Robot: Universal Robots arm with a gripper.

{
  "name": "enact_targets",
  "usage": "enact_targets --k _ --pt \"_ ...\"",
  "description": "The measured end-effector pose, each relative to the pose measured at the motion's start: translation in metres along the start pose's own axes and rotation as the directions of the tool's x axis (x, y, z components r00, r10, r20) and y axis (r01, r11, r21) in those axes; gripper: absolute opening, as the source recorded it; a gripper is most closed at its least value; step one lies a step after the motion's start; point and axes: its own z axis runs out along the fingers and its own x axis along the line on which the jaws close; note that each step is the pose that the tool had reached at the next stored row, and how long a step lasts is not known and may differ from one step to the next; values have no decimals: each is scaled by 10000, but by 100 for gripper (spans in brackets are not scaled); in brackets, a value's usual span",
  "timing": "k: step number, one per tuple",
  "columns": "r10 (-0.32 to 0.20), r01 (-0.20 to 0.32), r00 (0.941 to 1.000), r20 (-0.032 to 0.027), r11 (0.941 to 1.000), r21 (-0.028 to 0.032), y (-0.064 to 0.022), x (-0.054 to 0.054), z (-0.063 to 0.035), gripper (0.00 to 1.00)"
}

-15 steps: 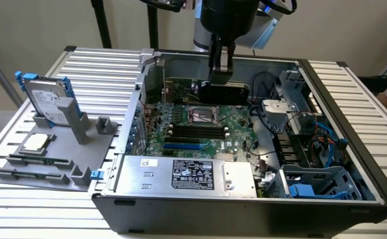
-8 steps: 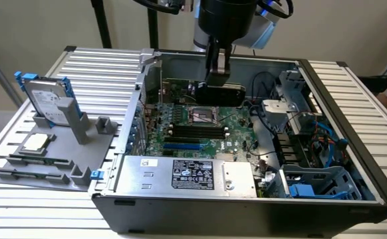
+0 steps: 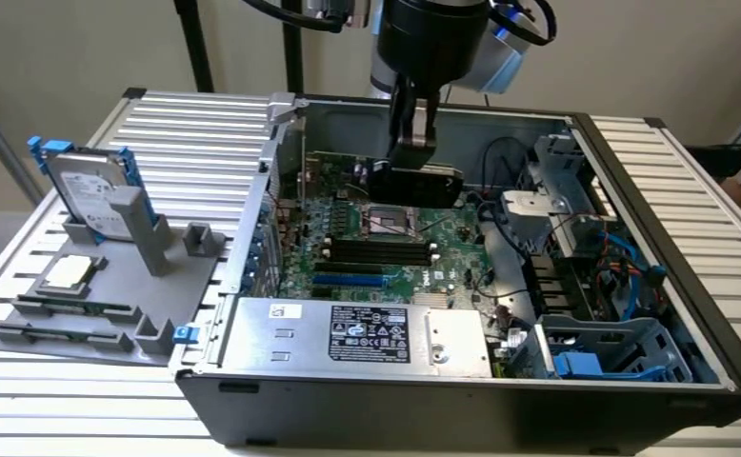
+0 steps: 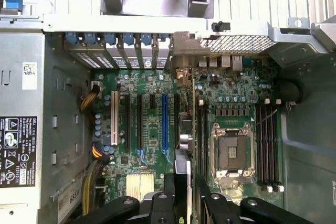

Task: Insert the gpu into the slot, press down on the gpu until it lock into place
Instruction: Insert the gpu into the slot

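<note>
The gpu (image 3: 430,187), a flat black card, hangs inside the open computer case above the green motherboard. My gripper (image 3: 409,168) comes down from above and is shut on its upper edge. In the wrist view the gpu (image 4: 182,169) shows edge-on between my fingers (image 4: 163,203), and the gripper (image 4: 184,199) is over the board. The slot (image 4: 165,121), a long bright-blue strip, lies parallel to the card and a little to one side, away from the processor socket (image 4: 231,153). In the exterior view the slot (image 3: 349,280) sits nearer the camera than the card and is bare.
A silver labelled power-supply box (image 3: 345,333) fills the case's near side. Black memory slots (image 3: 377,252) lie on the other side of the card from the blue strip. A white slot (image 4: 114,119) and yellow-black cables (image 4: 89,100) flank it. A grey fixture with a hard drive (image 3: 91,195) stands at the exterior view's left.
</note>
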Motion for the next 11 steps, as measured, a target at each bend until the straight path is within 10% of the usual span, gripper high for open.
enact_targets --k 11 --pt "0 0 10000 -2 10000 -24 -13 34 192 26"
